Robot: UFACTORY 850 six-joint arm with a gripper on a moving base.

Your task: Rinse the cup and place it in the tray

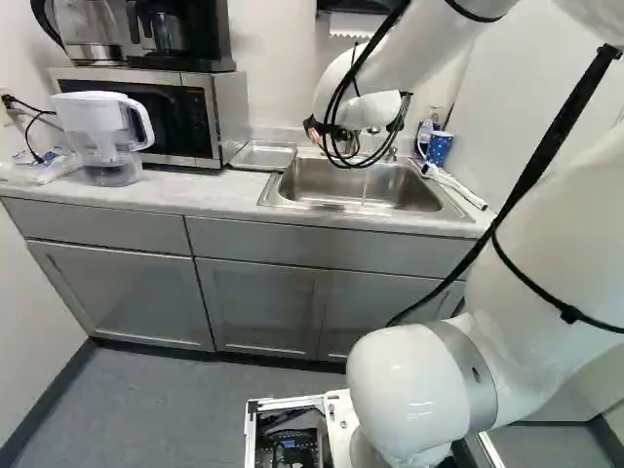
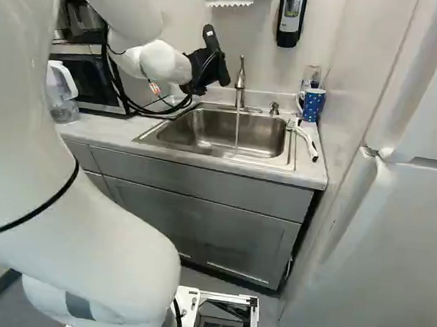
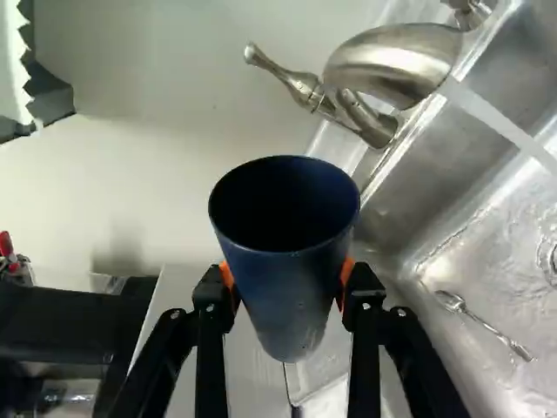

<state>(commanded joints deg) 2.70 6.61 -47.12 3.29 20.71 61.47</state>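
Note:
In the right base view my black gripper (image 2: 206, 64) is raised left of the faucet (image 2: 240, 81), near the sink's left end. The wrist view shows the gripper (image 3: 289, 283) shut on the dark blue cup (image 3: 291, 305), an orange pad against each side and the open mouth facing the camera. A thin stream of water (image 2: 237, 131) runs from the faucet into the metal sink (image 2: 179, 129), clear of the cup. The silvery tray (image 1: 263, 156) lies on the counter between microwave and sink.
A blue dotted mug (image 2: 313, 104) and a white brush-like tool (image 2: 306, 137) stand and lie right of the sink. A spoon (image 3: 483, 324) is in the basin. The microwave (image 1: 229, 107) and a water pitcher (image 1: 102, 136) are at the left.

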